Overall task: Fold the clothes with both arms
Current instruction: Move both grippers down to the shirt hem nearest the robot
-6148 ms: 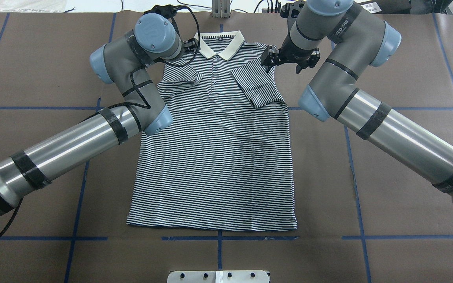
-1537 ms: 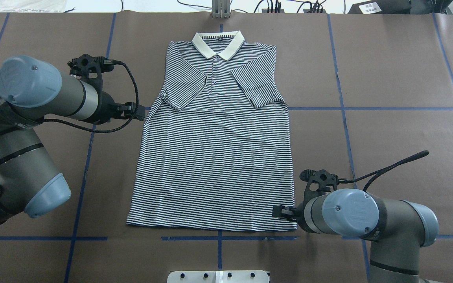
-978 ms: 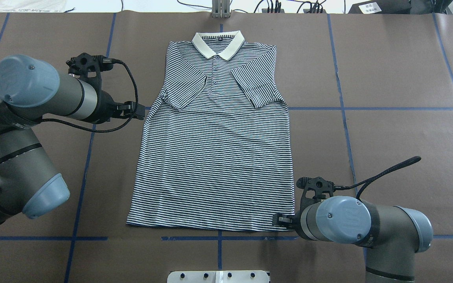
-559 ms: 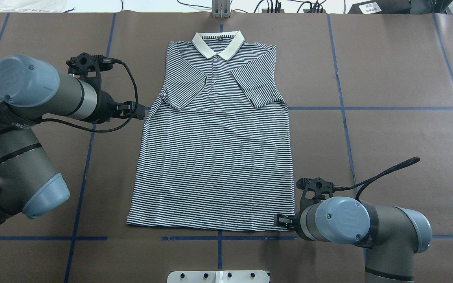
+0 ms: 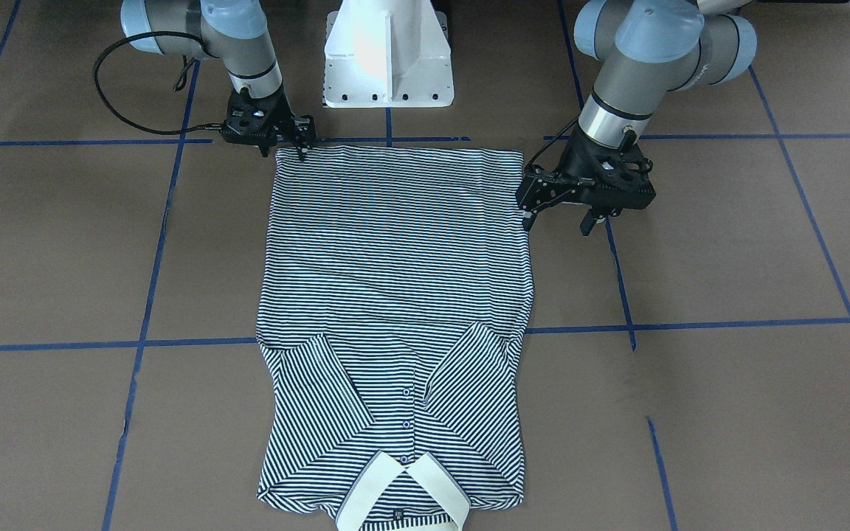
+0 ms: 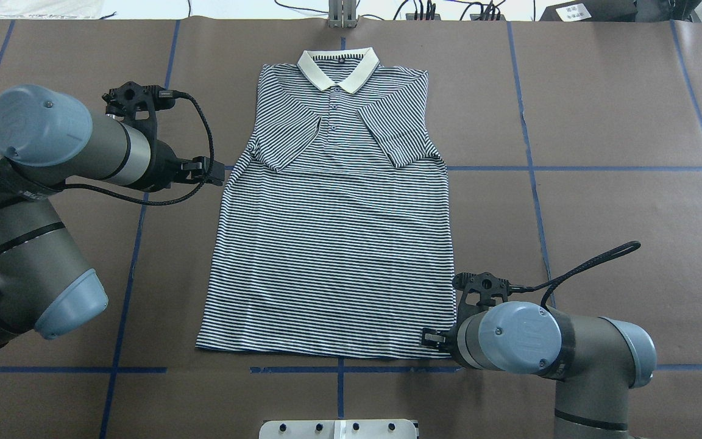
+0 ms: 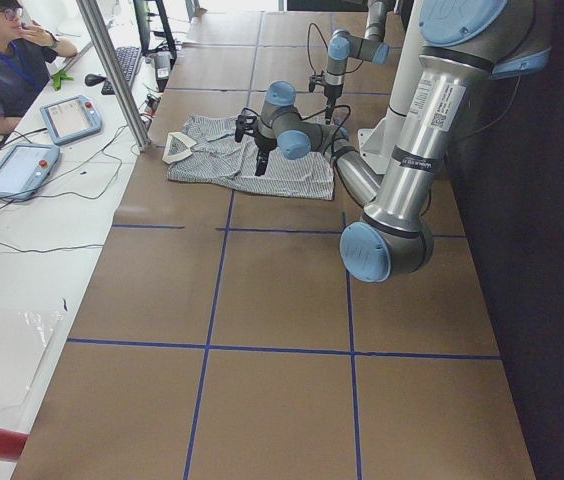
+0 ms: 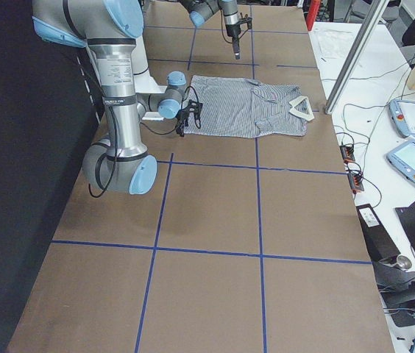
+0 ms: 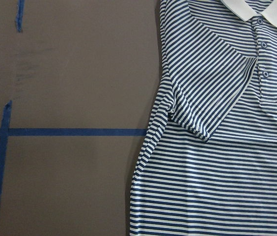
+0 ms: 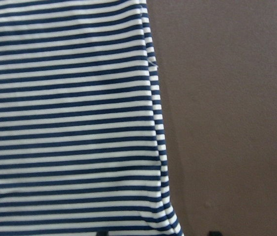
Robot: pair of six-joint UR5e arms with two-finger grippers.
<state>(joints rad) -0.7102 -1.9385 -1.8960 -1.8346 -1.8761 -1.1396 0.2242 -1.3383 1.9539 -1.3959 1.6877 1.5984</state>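
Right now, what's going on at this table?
A two-armed robot is folding a striped polo shirt that lies flat on the table, front up, with both sleeves already folded in. The right gripper is low at a corner of the hem; it looks open and is not yet gripping. The left gripper hovers open beside the shirt's side edge.

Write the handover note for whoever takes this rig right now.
The left gripper is open and empty, and hovers beside the polo shirt on its left edge, level with the folded sleeve.
The right gripper looks open at the right corner of the hem; no grip is visible.
The shirt lies flat on the table, face up, with the collar away from the robot.
Done: both sleeves are folded in over the chest.
Left: grasp the shirt and fold the body, probably next.
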